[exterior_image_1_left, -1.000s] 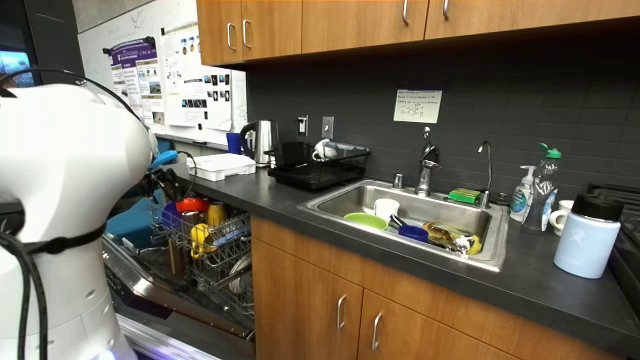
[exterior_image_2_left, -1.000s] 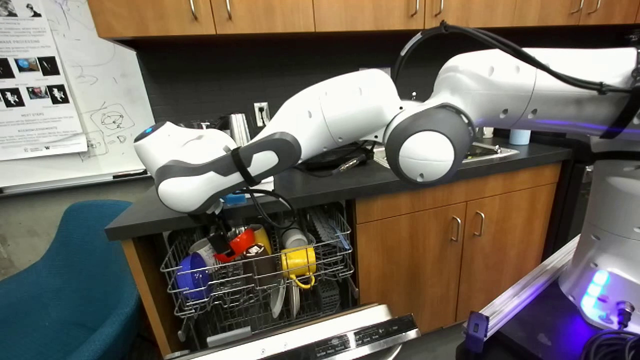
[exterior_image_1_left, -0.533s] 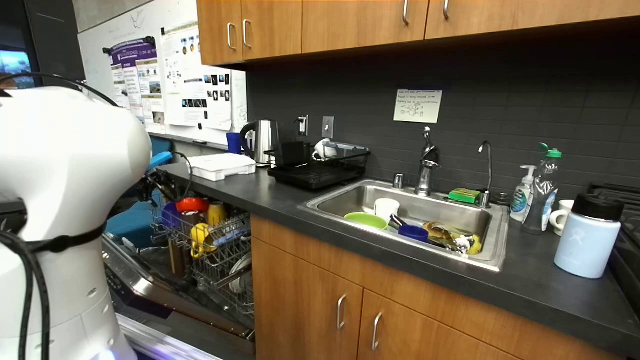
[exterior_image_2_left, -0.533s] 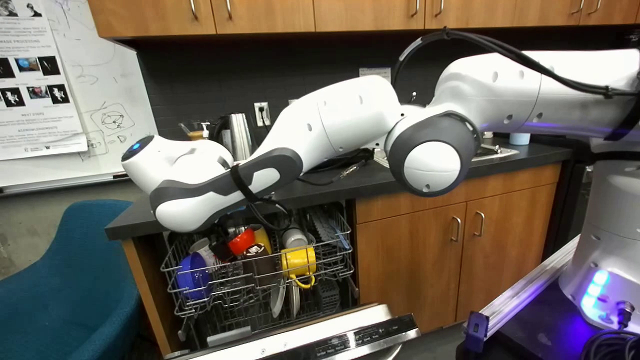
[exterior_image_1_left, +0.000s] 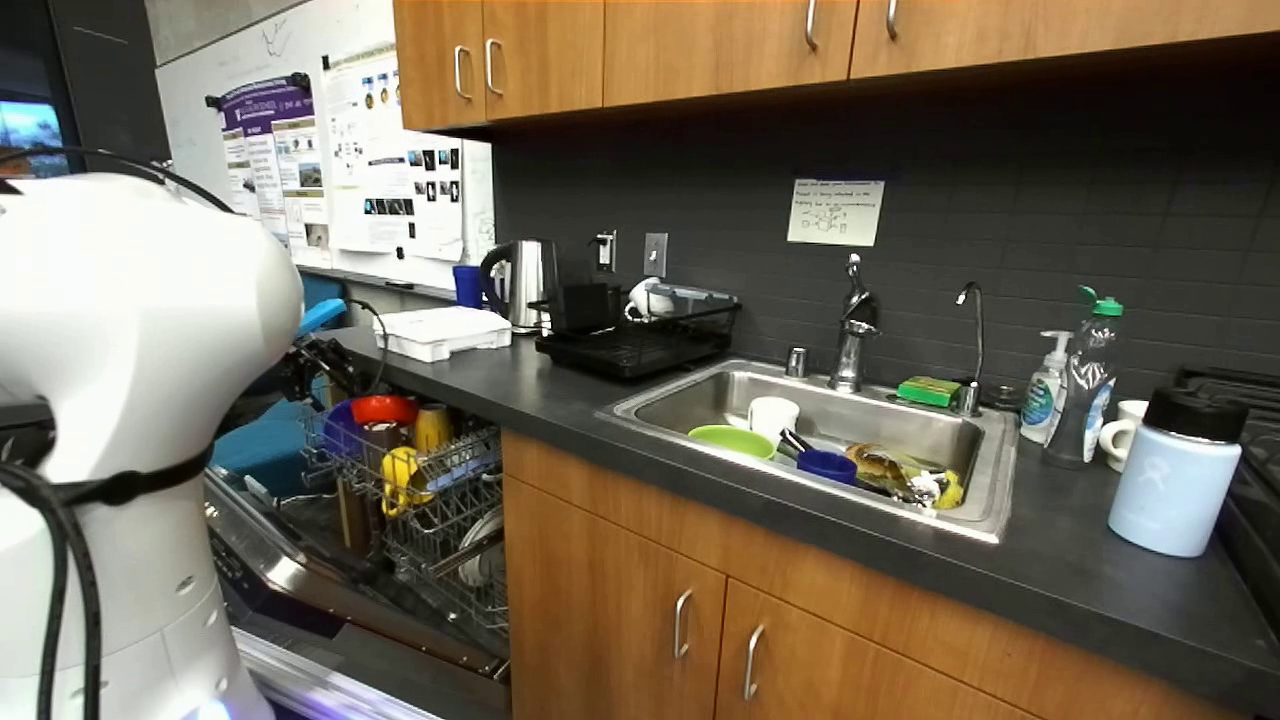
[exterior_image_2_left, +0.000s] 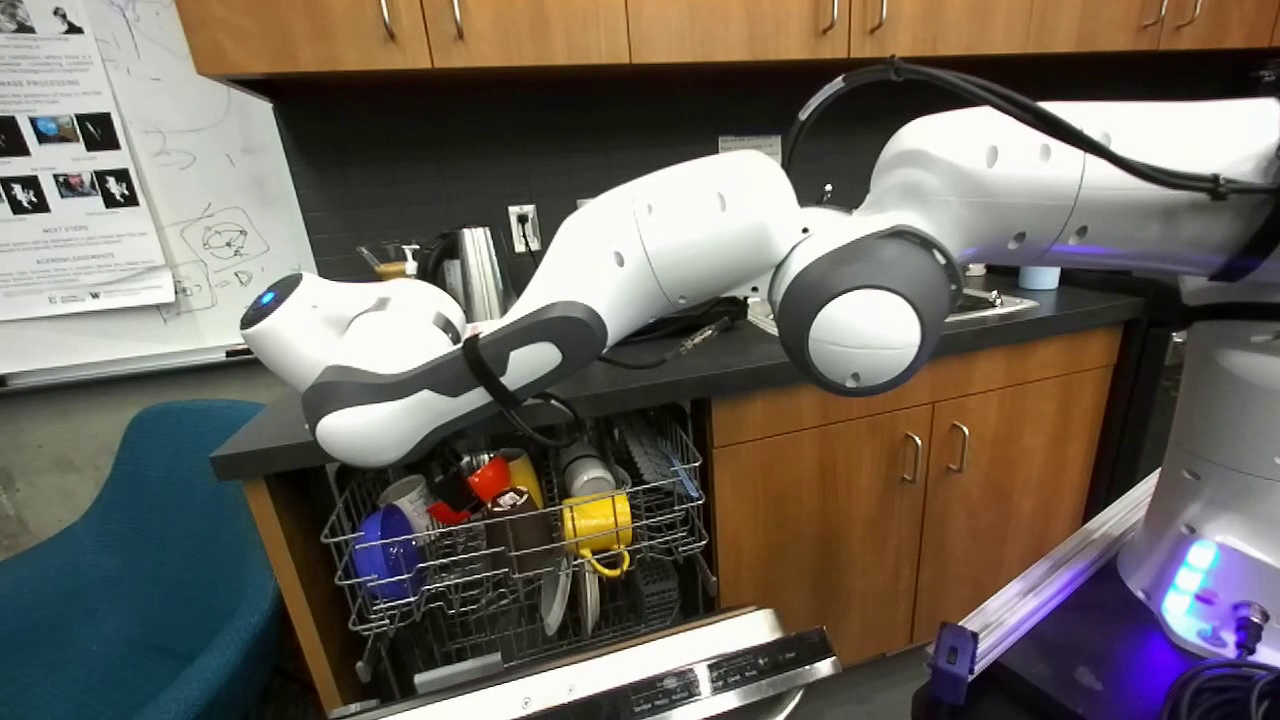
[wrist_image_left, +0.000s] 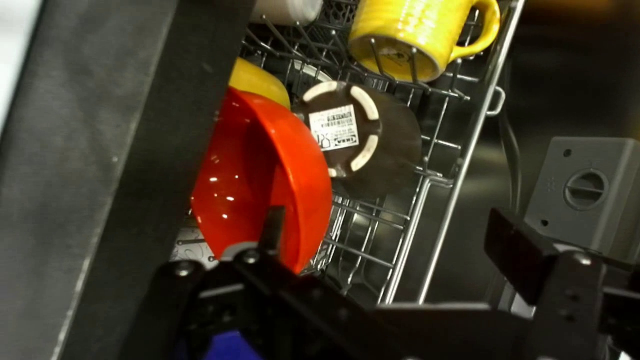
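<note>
Red bowl (wrist_image_left: 305, 170) lies left of centre in the wrist view, tipped on its side in the dish rack (exterior_image_2_left: 460, 600) with its mouth toward the frame's left; it seems propped up by crowding, with a yellow cup (wrist_image_left: 257, 82) close behind. At centre a brown cup (wrist_image_left: 395, 145) sits bottom-up, presumably to drain, while at the top a yellow mug (wrist_image_left: 425, 30) lies over, rack wires by its base likely stopping it sliding.

The gripper (wrist_image_left: 390, 230) has its jaws spread wide, gripping nothing: one finger overlaps the bowl's hollow, the other hangs at right before the grey dispenser (wrist_image_left: 560, 195). Whether the first touches the bowl, this dark, blurred patch does not really show.

In an exterior view the arm (exterior_image_2_left: 680, 220) stretches from the right edge toward lower left, wrist bent down over the rack, largely hiding the gripper.
</note>
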